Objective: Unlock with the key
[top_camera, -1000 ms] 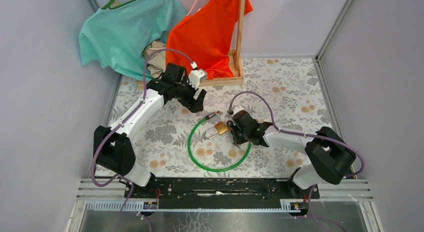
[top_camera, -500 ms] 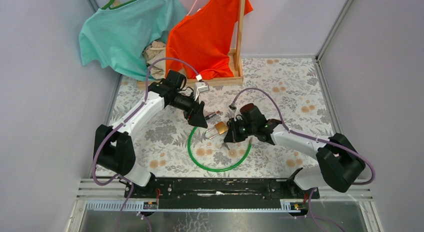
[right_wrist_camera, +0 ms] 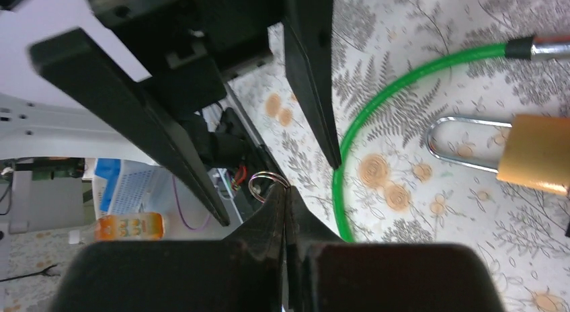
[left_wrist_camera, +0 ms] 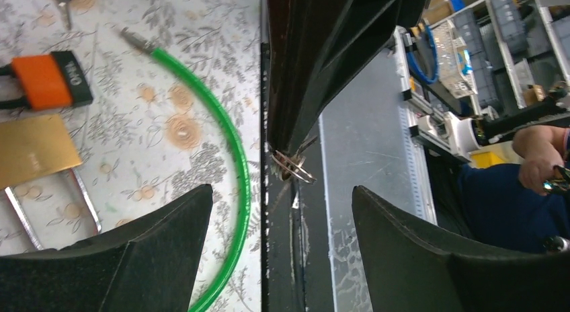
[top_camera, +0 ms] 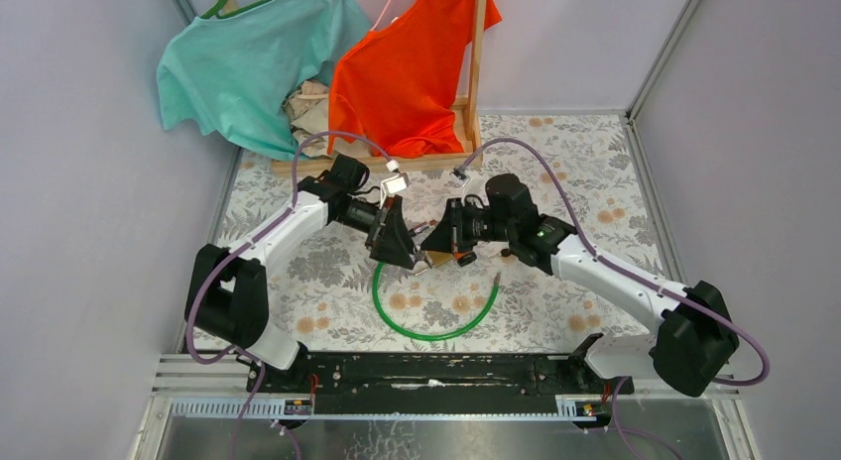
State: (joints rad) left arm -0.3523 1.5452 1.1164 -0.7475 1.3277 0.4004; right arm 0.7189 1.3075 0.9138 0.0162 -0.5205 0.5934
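Observation:
My right gripper (top_camera: 428, 244) is shut on a small metal key ring (right_wrist_camera: 269, 184) and holds it above the mat; the key's blade is hidden between the pads. My left gripper (top_camera: 395, 244) is open, and its fingers (left_wrist_camera: 134, 251) stand either side of the right gripper's tip and the ring (left_wrist_camera: 293, 168), not touching. The brass padlock (right_wrist_camera: 538, 154) lies on the mat with its steel shackle (right_wrist_camera: 464, 145) closed. It also shows in the left wrist view (left_wrist_camera: 33, 150). In the top view the grippers mostly cover it.
A green cable loop (top_camera: 436, 333) lies on the floral mat (top_camera: 575, 172) round the padlock, its metal end (right_wrist_camera: 551, 46) near the lock. An orange-and-black block (left_wrist_camera: 50, 80) and a spare key (left_wrist_camera: 64, 3) sit close by. A wooden rack (top_camera: 476, 73) with shirts stands behind.
My right gripper has risen from beside the padlock and moved left and back, shut on the ring. My left gripper has come forward and right until its open fingers meet it.

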